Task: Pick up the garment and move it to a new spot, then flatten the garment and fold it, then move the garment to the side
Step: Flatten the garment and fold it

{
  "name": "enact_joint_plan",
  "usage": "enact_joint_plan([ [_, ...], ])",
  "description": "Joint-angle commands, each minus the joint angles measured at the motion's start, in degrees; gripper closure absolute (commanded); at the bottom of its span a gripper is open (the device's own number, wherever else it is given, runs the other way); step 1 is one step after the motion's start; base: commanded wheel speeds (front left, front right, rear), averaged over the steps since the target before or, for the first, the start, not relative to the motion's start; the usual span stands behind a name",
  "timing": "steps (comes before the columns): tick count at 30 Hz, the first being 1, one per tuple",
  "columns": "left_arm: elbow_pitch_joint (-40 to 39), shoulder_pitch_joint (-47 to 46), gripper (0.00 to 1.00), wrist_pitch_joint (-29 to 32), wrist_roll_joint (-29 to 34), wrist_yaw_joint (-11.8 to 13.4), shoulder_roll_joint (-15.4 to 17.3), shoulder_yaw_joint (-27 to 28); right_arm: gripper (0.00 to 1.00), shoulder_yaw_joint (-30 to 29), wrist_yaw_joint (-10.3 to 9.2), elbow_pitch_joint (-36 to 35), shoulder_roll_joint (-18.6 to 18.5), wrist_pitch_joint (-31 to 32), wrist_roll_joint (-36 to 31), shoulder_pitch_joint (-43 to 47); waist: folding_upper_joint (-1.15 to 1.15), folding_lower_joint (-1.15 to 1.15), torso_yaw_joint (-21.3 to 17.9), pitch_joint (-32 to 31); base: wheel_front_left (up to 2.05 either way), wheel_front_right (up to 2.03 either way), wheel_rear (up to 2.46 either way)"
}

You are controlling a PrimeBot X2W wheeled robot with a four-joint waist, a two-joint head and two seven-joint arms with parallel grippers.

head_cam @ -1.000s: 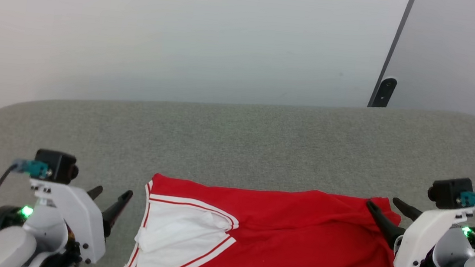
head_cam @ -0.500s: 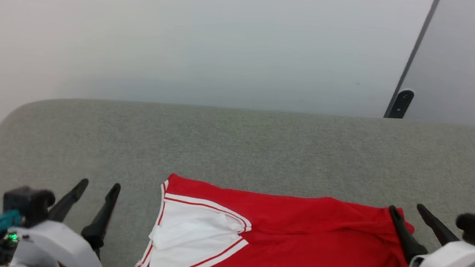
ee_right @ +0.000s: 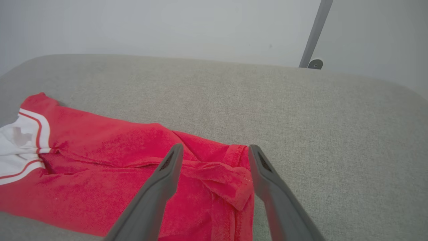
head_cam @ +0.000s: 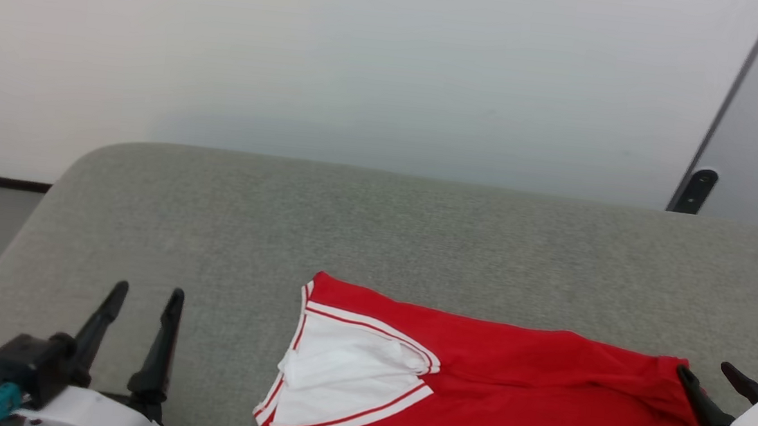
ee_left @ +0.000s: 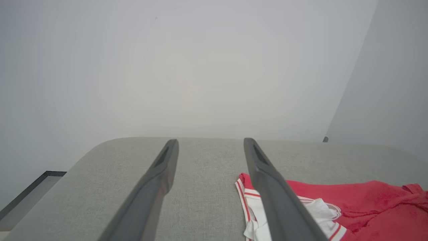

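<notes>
The shirt (head_cam: 508,392) lies as a long folded band near the front edge of the grey padded table (head_cam: 211,225). Its white sleeve end points toward the robot's left and its red hem end toward the right. The band looks fairly flat, but in the right wrist view the hem corner of the shirt (ee_right: 100,160) is bunched, with a small flap turned over.

The right gripper (head_cam: 704,369) sits at that hem end with its jaws spread. One finger is over the red cloth and the other over bare table just beyond it. From the wrist, the right gripper (ee_right: 215,147) straddles the rumpled corner; I cannot tell whether it touches the cloth. The left gripper (head_cam: 148,289) is also spread, holds nothing, and stands well apart from the sleeve end, over bare table.

The likely trouble is at the hem. If the right jaws close on the loose flap, they may catch only the top layer, and the fold would open when lifted. With the left gripper so far off, a one-sided pull could drag and skew the band.

Compared with a second ago, the head camera has turned, so the whole scene sits further right. The shirt's shape is unchanged. The left gripper has drawn away from the sleeve end, and the right one keeps its place at the hem.
</notes>
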Motion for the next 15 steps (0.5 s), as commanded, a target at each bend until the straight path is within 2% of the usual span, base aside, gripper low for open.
enact_joint_plan([
  [1, -0.2, 0.7, 0.0, 0.0, 0.7, -0.7, -1.1, 1.6, 0.0, 0.5, -0.1, 0.2, -0.8, 1.0, 0.4, -0.4, 0.0, 0.0, 1.5, 0.1, 0.0, 0.0, 0.0],
  [9, 1.7, 5.3, 0.0, 0.0, 6.8, -5.3, -7.7, 9.4, 0.0, 2.5, -0.1, 3.4, -5.3, 14.7, 5.7, -2.4, 0.0, 0.0, 4.5, -0.2, 0.0, 0.0, 0.0],
  [11, 2.5, 6.5, 0.0, 0.0, 8.8, -6.9, -10.4, 11.8, 0.0, 2.2, -0.1, 5.3, -6.4, 20.1, 6.9, -3.9, 0.0, 0.0, 5.5, -0.1, 0.0, 0.0, 0.0],
  [15, 4.1, 6.9, 0.0, 0.0, 11.4, -9.0, -12.9, 14.2, 0.0, 2.3, -0.1, 8.1, -6.5, 28.2, 7.5, -6.0, 0.0, 0.0, 6.9, 0.1, 0.0, 0.0, 0.0],
])
